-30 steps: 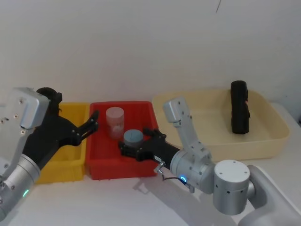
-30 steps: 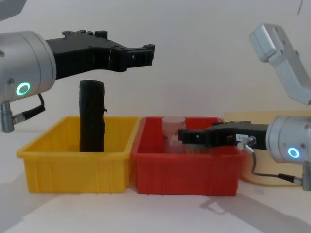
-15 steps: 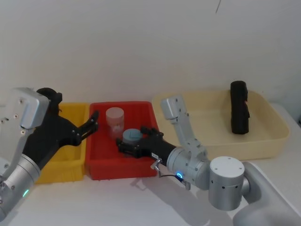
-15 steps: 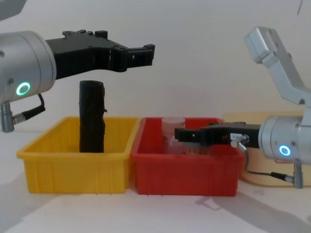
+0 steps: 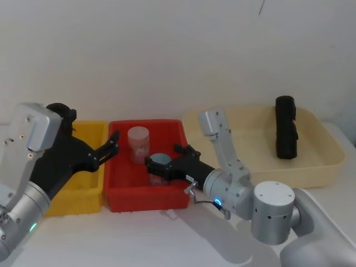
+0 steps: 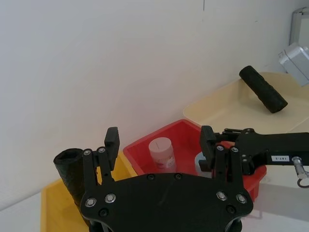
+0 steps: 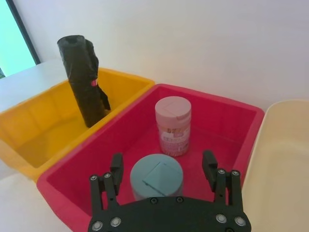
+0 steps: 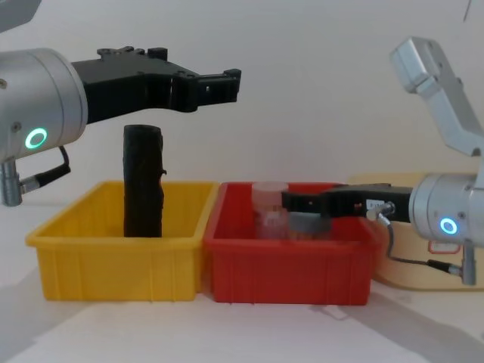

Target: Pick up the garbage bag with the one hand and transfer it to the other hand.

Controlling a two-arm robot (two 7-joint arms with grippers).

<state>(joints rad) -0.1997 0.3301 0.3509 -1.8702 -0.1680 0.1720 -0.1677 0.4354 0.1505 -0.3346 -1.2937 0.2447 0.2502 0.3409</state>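
White wall [image 5: 167, 50] rises behind a pale table [image 8: 249, 333], and the red bin [image 8: 287, 268] sits mid-table as the marker for everything else. To its right lies a broad beige tray [image 5: 322, 167], whose near edge is covered by the right arm in the head view. Touching the red bin's left wall is a yellow bin [image 8: 113, 268]. The left gripper [image 6: 160, 137], on a thick silver arm with a green ring light, hangs high above the seam between the yellow and red bins, fingers spread wide and holding nothing. The right gripper [image 7: 162, 162] reaches low into the red bin from the right, its fingers wide on either side of a jar, not closed on it. The garbage bag [image 7: 86, 82] stands in the yellow bin, left of the red bin, leaning a little with a loose flap. The right wrist view catches a small red label [image 7: 93, 83] on it, too small to read, while from the chest it looks plain black. In the head view the left arm hides most of it. A second black roll [image 5: 286, 127] leans on the tray's far wall, well right of the red bin. Inside the red bin, a pink-lidded jar [image 7: 173, 123] stands toward the back, its printed label illegible. A blue-grey-lidded jar [image 7: 155, 176] sits nearer, between the right fingers. A white sticker [image 6: 280, 157] on the right gripper carries tiny dark print I cannot read.
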